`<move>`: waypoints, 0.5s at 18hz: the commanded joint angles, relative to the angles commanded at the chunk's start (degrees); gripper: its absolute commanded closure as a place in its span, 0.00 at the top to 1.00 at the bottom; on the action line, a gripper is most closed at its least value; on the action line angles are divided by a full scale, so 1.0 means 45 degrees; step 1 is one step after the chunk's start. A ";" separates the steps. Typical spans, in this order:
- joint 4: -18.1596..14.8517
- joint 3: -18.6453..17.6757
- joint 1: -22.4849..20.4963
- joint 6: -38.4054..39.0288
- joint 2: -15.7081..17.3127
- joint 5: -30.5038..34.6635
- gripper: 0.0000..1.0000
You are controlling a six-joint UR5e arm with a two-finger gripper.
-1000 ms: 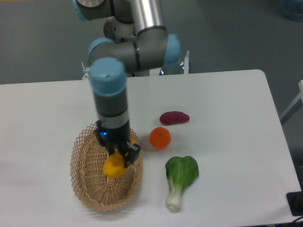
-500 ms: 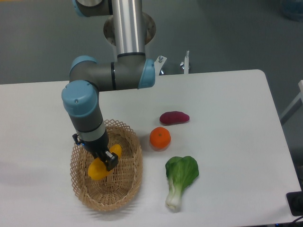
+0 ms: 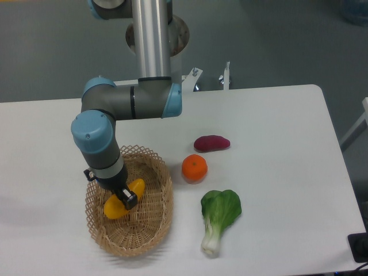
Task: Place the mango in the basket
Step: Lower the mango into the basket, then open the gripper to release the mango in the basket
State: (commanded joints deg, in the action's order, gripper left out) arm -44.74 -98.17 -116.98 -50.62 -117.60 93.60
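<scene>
The mango (image 3: 118, 206), yellow shading to orange, lies low inside the tan wicker basket (image 3: 155, 221) at the table's front left. My gripper (image 3: 123, 196) reaches down into the basket from above and is shut on the mango across its middle. One yellow end sticks out to the right of the fingers, the orange end to the lower left. Whether the mango rests on the basket's woven base cannot be told.
A round orange (image 3: 194, 167) sits just right of the basket, with a dark purple-red tuber (image 3: 211, 142) behind it. A green bok choy (image 3: 218, 217) lies toward the front edge. My arm's elbow (image 3: 132, 100) hangs over the table behind the basket.
My gripper has carried the mango leftward and lower, from above the basket's middle down into its left half. The arm's wrist swung left with it.
</scene>
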 joint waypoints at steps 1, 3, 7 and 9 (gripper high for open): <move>0.0000 0.0000 0.0000 -0.0078 0.0000 0.0000 0.62; 0.0000 0.0039 0.0000 -0.0079 0.0019 0.0000 0.86; 0.0000 0.0097 0.0000 0.0037 0.0156 -0.0019 1.00; -0.0039 0.0195 -0.0020 0.0019 0.0292 -0.0020 1.00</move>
State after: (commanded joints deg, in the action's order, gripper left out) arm -44.91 -97.30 -117.07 -50.54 -116.28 93.52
